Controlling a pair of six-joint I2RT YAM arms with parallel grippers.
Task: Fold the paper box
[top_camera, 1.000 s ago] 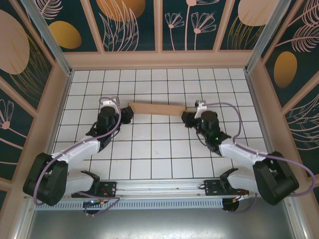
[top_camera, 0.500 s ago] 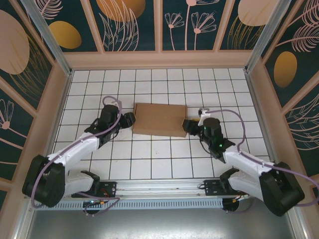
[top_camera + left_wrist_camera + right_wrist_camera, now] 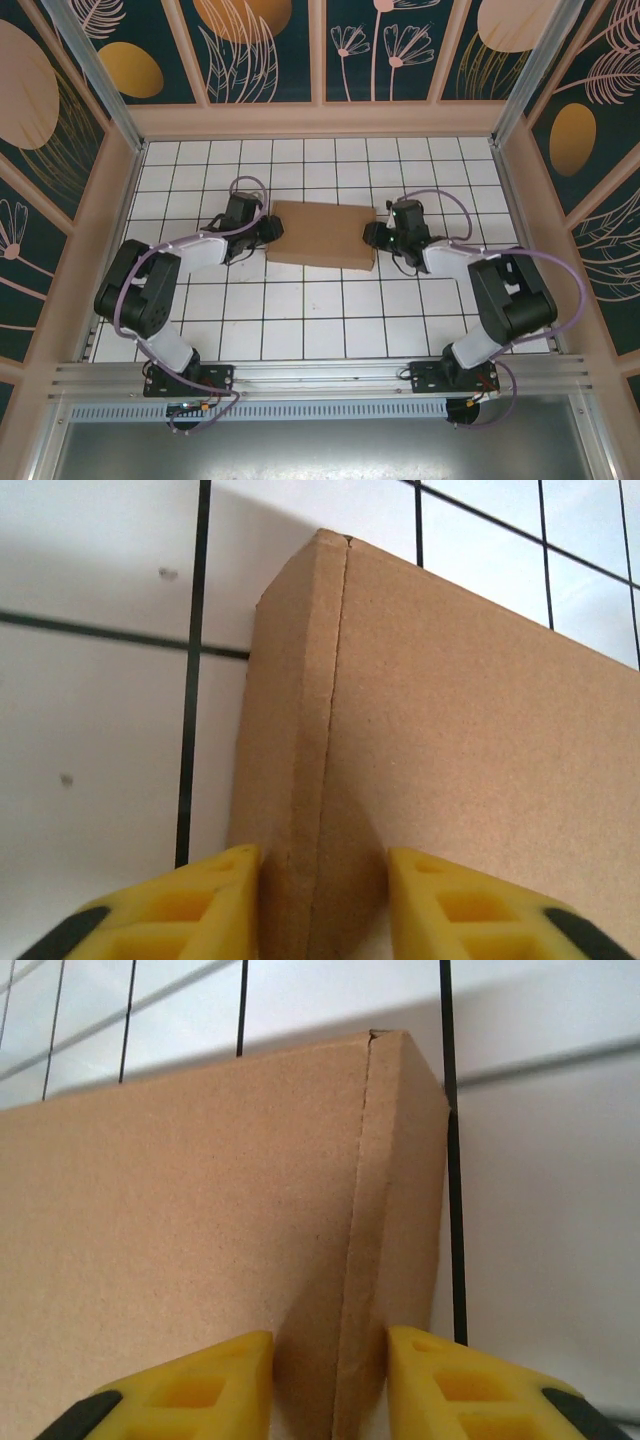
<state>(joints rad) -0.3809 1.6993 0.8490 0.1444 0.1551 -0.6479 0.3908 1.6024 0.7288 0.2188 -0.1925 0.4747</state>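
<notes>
Top external: the paper box (image 3: 320, 235) lies flat on the tiled table (image 3: 300, 320), a closed shallow rectangle. The left claw (image 3: 270, 228) is at the box's left end and the right claw (image 3: 372, 236) at its right end.

Left wrist: yellow fingers (image 3: 190, 905) straddle the box's end wall, clenched on it.

Right wrist: same at the box's other end, yellow fingers (image 3: 455, 1380) clamped across the wall.

The folding looks finished, with no loose flaps visible. Probably only letting go is left.

In both wrist views we saw the paper box (image 3: 460, 740) run off-frame, the yellow fingers (image 3: 190, 1390) cropped at the bottom.
</notes>
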